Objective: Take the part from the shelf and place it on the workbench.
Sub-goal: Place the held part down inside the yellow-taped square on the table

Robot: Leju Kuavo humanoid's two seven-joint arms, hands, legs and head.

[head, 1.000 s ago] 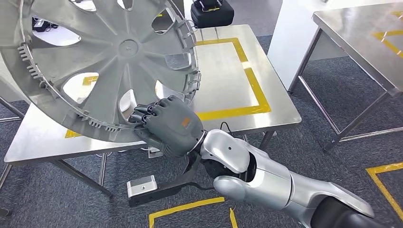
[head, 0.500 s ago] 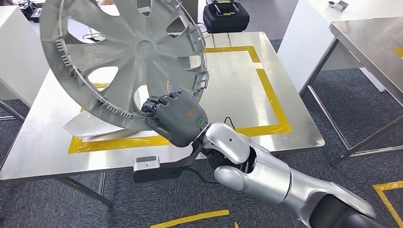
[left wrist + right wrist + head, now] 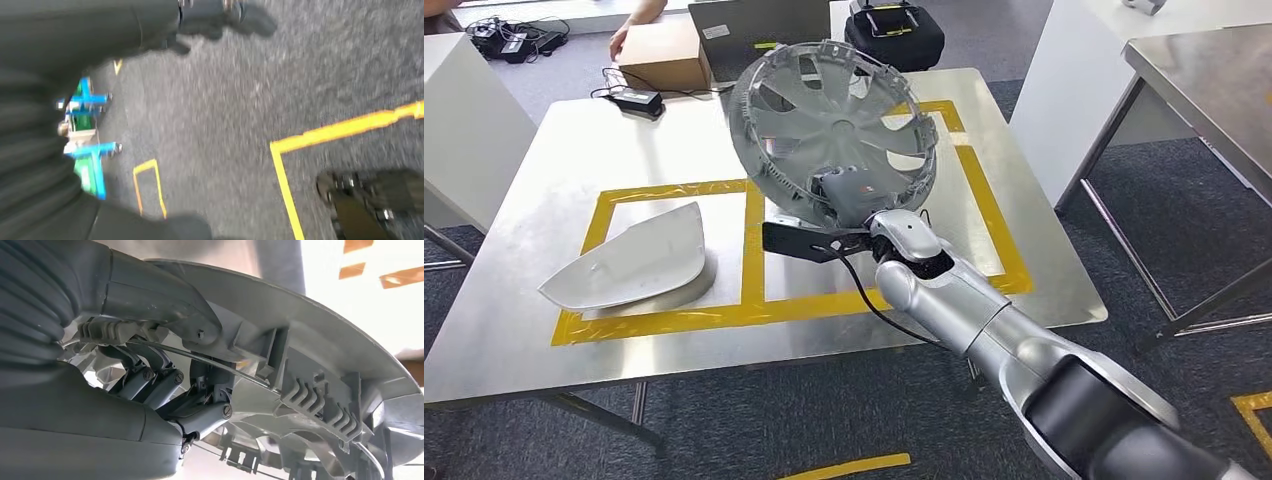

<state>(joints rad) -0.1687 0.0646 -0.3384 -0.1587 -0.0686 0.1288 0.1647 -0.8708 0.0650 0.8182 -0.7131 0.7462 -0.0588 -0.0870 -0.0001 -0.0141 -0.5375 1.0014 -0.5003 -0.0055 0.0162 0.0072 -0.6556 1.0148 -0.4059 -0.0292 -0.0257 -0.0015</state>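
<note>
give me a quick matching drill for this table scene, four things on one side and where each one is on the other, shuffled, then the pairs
Things:
1. wheel cover
2. white shell part
3. cardboard box
4. black case

Places:
A. lying in the left yellow-taped square on the workbench
B. at the far left edge of the workbench, under a person's hand
C. held tilted in the right hand above the right taped square
D. beyond the workbench's far right edge

Pairs: 1-C, 2-A, 3-B, 4-D
</note>
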